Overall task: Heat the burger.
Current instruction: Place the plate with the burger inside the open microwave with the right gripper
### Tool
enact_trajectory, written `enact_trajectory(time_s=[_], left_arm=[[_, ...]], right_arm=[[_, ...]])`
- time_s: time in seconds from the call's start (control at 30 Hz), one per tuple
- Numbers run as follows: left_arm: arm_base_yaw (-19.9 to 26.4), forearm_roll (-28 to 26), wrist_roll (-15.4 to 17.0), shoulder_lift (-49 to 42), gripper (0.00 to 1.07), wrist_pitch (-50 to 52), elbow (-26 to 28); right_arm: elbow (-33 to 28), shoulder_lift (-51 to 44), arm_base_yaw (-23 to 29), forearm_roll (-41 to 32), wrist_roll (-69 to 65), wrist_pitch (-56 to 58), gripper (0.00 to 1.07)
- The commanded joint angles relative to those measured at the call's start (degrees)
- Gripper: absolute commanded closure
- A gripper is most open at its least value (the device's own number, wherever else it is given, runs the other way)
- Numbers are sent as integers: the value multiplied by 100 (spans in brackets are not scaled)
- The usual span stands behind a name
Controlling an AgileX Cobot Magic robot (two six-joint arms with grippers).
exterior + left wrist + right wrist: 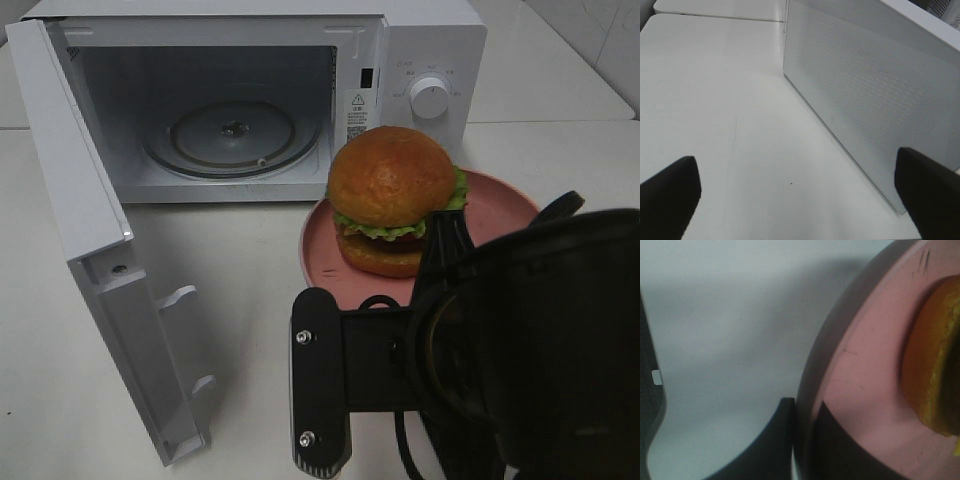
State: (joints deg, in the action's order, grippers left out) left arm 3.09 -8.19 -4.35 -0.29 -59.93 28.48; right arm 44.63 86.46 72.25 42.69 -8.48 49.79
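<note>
Burger [392, 200] on pink plate [500, 205], held above worktop [240, 260], near right side of open microwave [430, 40]. I judge it soft, top-heavy, layers apt to slide; carry by stiff plate rim, level. Right fingers [775, 440] narrow, pinching near rim. Left fingers [670, 195] wide, holding nothing.

Bright, even light all round; soft sheen on the burger [392, 175], a grey shadow hugging the pink plate [860, 370], near-right arm [540, 350] looming dark and blurred.
</note>
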Motion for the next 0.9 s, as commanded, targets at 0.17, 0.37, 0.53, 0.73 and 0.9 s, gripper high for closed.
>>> enact_trajectory(time_s=[0.17, 0.37, 0.53, 0.73, 0.9], left_arm=[[11, -11, 0, -115, 9, 57, -17], [11, -11, 0, -115, 9, 57, -17], [11, -11, 0, -115, 9, 57, -17], [11, -11, 0, -115, 9, 57, -17], [11, -11, 0, -115, 9, 57, -17]], right_arm=[[40, -40, 17, 584, 665, -384, 107], [40, -40, -17, 802, 705, -390, 107], [40, -40, -17, 762, 573, -728, 107], [40, -40, -493, 607, 1129, -1272, 107], [40, -40, -1175, 561, 2154, -1948, 107]])
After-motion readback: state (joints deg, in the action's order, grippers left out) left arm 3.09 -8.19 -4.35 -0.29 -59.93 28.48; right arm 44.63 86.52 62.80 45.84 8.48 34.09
